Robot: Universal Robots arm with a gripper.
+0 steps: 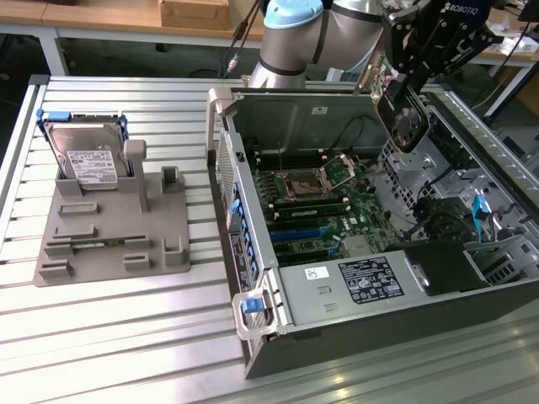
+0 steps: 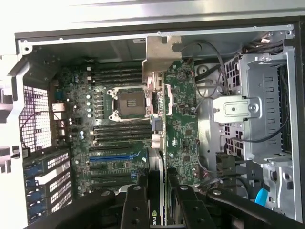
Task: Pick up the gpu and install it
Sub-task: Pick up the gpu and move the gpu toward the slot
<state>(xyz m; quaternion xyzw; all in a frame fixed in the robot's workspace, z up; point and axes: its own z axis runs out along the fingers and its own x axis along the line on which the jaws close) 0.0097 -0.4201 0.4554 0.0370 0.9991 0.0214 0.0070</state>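
And the fingers (image 2: 135, 207) were clamped on the gpu (image 1: 402, 116), one on either flat face; the card hung clear above the open computer case (image 1: 337, 290), not yet seated; its long axis ran level, crosswise to the fingers; the blue expansion slots (image 1: 296, 233) lay off toward the exterior view's left of it.

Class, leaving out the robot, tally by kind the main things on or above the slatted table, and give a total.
hard drive: 1
gpu: 1
open computer case: 1
grey holder tray: 1
Total: 4
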